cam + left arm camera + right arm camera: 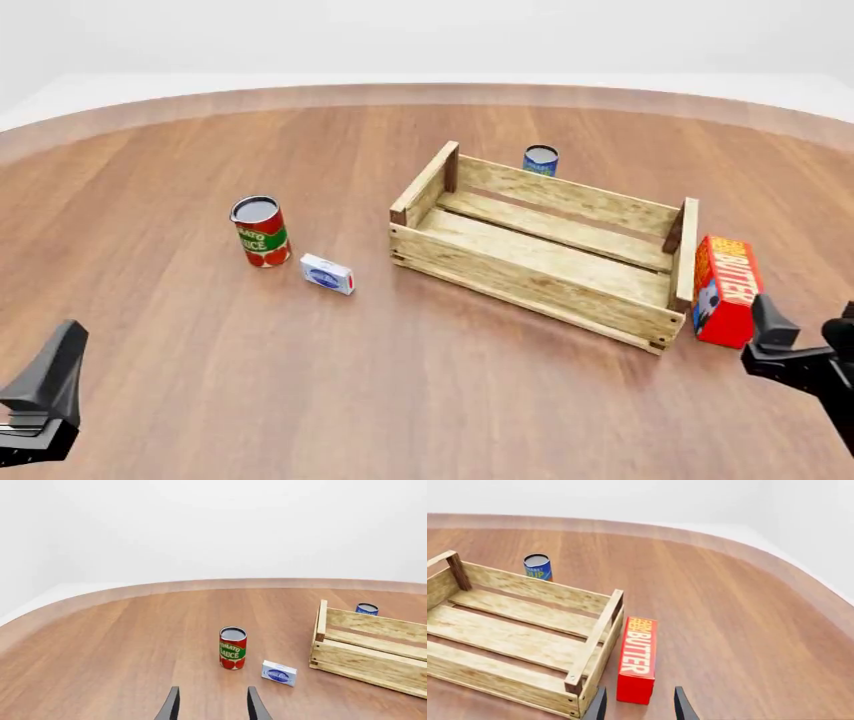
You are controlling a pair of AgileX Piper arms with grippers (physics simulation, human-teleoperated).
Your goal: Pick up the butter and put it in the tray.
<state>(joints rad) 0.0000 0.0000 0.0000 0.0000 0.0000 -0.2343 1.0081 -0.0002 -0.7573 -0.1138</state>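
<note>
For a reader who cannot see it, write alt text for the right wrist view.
A red butter carton lies on a wooden table beside the end of an empty slatted tray, just ahead of the open right gripper. A blue can stands beyond the tray.

We see the tray (369,650) cut off at the left wrist picture's edge, hiding the lower half of the blue can (367,609) behind it; that can's label is unreadable.

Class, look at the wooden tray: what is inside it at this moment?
Nothing is inside the tray: the front and right wrist views show only bare floor slats. The butter stands outside, by its right end. A narrow strip just behind the near wall is hidden.
</note>
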